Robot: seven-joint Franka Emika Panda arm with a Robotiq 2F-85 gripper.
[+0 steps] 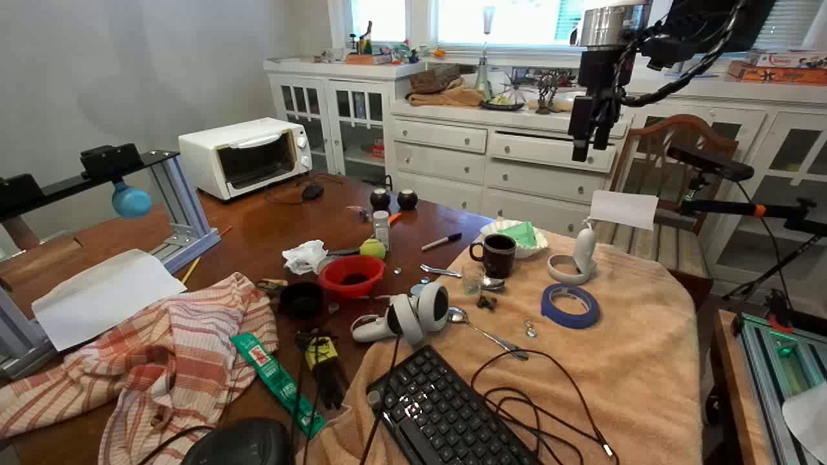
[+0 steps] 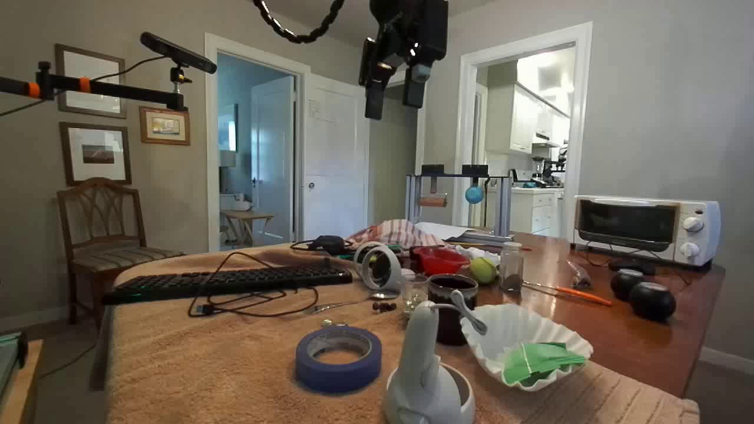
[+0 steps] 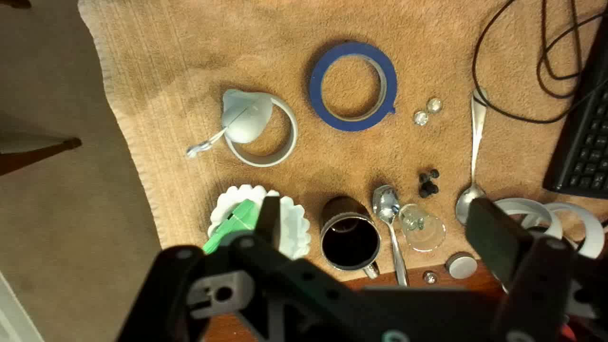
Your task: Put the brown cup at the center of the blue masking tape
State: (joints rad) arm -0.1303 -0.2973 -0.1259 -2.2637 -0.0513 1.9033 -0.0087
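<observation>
Flat blue ring of masking tape [image 2: 339, 378] (landmark): lies on the tan terry towel [image 1: 633, 374], which shows through its hole; placement not yet done.
Small, glossy, very dark brown cup with handle [image 1: 499, 260]: stands upright on the same towel, apart from the tape; contents not discernible in the dark interior.
Black two-finger gripper [image 2: 393, 105]: raised well above the tape's level; fingers spread wide, holding nothing.
Task stage (judged): pre-grasp approach.
Remaining steps (judged): grip the cup, lift clear, carry to the tape, lower at its centre, release.
Small clear glass tumbler [image 1: 472, 282]: apart from the tape; small greenish glassy pieces appear inside in the wrist view.
White round dish with scalloped rim [image 2: 492, 330]: apart from the tape; holds a flat green packet [image 2: 545, 360].
Wide round red bowl [image 1: 336, 287]: well apart from the tape; holds something dark, too indistinct to identify.
Small clear jar with pale lid [image 2: 511, 265]: well apart from the tape; dark material fills its lower part.
</observation>
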